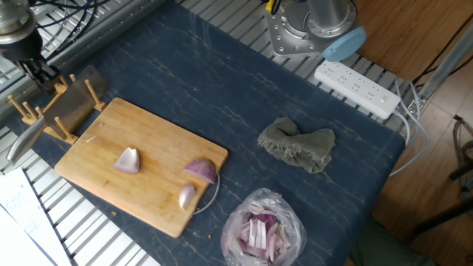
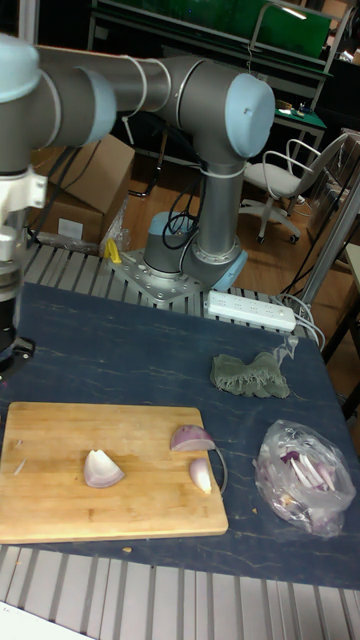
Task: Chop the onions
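Three onion wedges lie on the wooden cutting board [image 1: 96, 159] [image 2: 60, 500]: one [image 1: 127, 159] [image 2: 102, 468] near the middle, one [image 1: 201, 170] [image 2: 190, 437] at the right edge, and a smaller one [image 1: 186, 196] [image 2: 201, 475] just below it. My gripper [image 1: 41, 72] [image 2: 10, 352] hangs at the far left, above and beyond the board, apart from the onions. Its fingers are dark and partly cut off, so their gap does not show.
A knife [image 1: 72, 109] rests in a wooden rack [image 1: 33, 114] left of the board. A clear bag [image 1: 262, 227] [image 2: 300, 475] of onion slivers lies at the front right. A grey-green cloth [image 1: 298, 145] [image 2: 250, 375], a power strip [image 1: 356, 87] and the arm's base [image 1: 295, 35] lie beyond.
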Tool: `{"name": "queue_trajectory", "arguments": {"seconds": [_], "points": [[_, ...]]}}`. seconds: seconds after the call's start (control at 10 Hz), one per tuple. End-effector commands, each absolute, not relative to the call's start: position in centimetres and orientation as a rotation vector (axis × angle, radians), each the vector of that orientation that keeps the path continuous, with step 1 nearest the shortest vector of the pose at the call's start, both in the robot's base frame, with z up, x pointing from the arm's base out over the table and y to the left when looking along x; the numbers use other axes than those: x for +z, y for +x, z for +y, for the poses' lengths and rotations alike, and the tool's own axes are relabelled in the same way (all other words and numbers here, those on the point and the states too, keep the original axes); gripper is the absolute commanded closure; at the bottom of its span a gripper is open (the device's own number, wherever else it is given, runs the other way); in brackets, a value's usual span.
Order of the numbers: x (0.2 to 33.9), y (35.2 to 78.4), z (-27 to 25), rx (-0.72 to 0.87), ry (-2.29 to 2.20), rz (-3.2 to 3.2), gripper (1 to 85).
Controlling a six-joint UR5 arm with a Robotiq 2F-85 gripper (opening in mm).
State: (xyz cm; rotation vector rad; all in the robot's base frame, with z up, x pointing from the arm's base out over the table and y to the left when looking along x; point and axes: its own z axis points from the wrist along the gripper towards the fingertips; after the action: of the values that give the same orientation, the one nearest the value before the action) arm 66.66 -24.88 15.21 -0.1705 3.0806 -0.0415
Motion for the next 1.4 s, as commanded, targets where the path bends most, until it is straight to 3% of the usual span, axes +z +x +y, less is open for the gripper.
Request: {"name": "queue_trajectory", "arguments": {"seconds": [0.0, 0.3, 0.8, 1.3], "points": [[13.7, 66.4, -26.4, 0.033, -0.304, 3.054, 44.7], [12.2, 65.4, -27.3, 0.051, -0.374, 3.066, 48.3], [10.6, 65.4, -26.2, 0.128, -0.353, 3.081, 48.3], [8.5, 66.0, -27.1, 0.107, -0.453, 3.059, 48.3]]}}
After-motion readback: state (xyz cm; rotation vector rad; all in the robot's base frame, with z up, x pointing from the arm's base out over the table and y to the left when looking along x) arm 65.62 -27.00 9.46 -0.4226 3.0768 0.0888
